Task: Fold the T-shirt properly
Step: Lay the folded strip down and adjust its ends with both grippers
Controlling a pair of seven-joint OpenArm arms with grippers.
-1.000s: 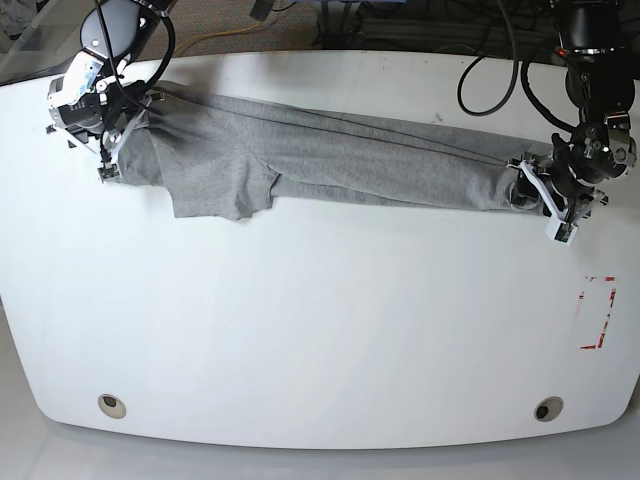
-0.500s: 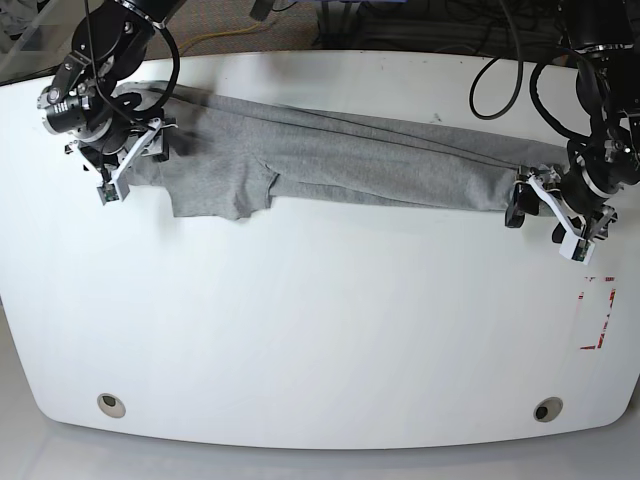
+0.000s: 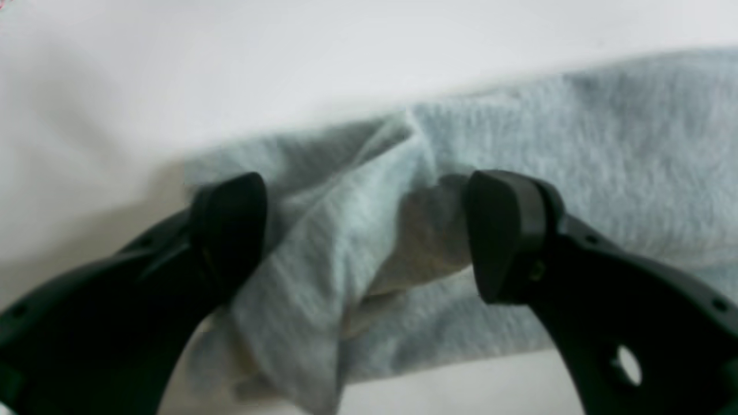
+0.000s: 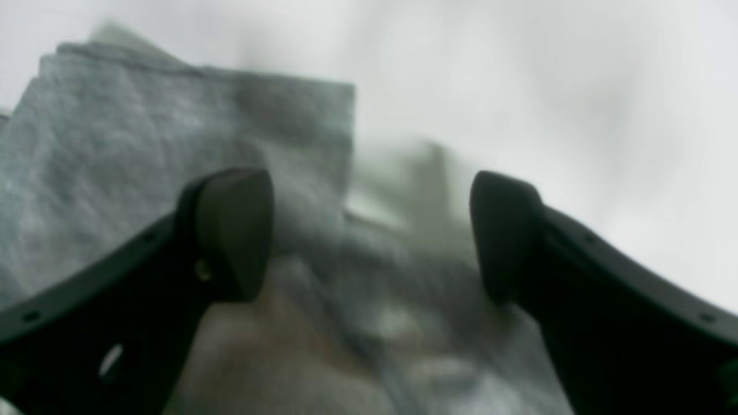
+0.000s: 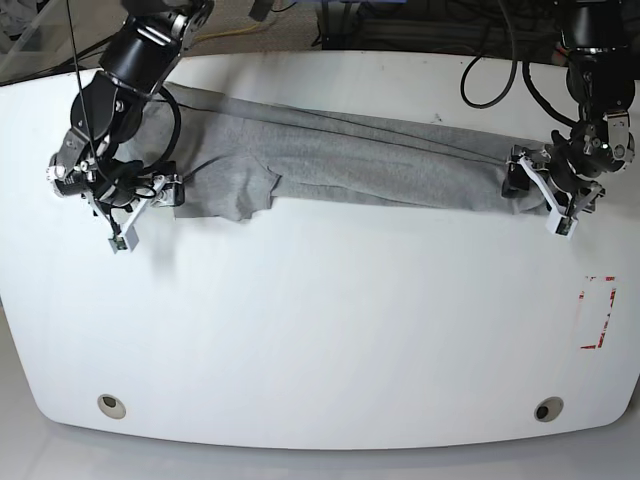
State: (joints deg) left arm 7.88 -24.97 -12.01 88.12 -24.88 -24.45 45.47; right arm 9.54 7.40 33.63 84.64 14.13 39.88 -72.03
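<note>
T-shirt [image 5: 340, 160] folded long, stretched side to side, left gripper [image 5: 538, 199] and right gripper [image 5: 145, 210] spread wide, empty.

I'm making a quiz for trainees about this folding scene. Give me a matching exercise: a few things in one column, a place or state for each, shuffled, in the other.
Things:
1. left pincer
2. right pincer
3. T-shirt
4. red markings

Places or states:
A. folded in a long band across the table's far side
B. open at the shirt's end, base view's right
C. near the table's right edge
D. open, base view's left

Pairs: 1-B, 2-D, 3-A, 4-C
</note>
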